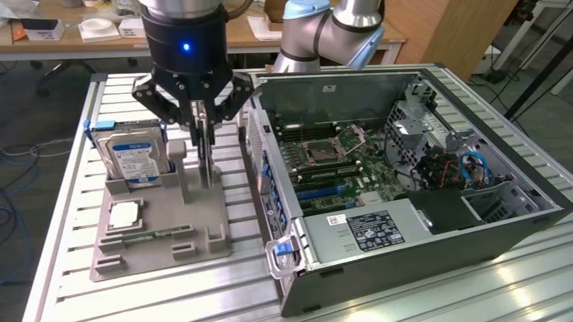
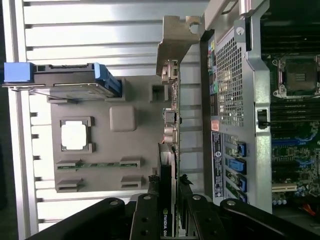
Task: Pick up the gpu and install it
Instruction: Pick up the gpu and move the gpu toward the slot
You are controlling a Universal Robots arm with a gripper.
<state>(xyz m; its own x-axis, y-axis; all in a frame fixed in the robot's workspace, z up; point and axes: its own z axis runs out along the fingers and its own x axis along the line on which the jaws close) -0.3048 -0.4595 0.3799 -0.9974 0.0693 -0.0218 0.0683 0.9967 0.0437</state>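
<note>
The gpu (image 1: 206, 159) is a thin black card standing on edge over the grey holder tray (image 1: 166, 201), just outside the open computer case (image 1: 421, 268). My gripper (image 1: 202, 127) comes down from above and is opening around the card's upper edge. In the wrist view the gpu (image 2: 169, 150) runs edge-on away from the gripper (image 2: 168, 200), with a finger (image 2: 148, 210) on each side and its silver bracket (image 2: 175, 42) at the far end. I cannot tell whether the card's lower edge still touches the tray.
On the tray (image 2: 145, 145) stand a hard drive (image 1: 134, 155) in a blue caddy, a processor (image 1: 123, 215) and a green memory stick (image 1: 147, 236). The case lies open on the slatted table (image 1: 241, 295), showing the motherboard (image 1: 345, 161). A second robot arm (image 1: 331, 33) stands behind.
</note>
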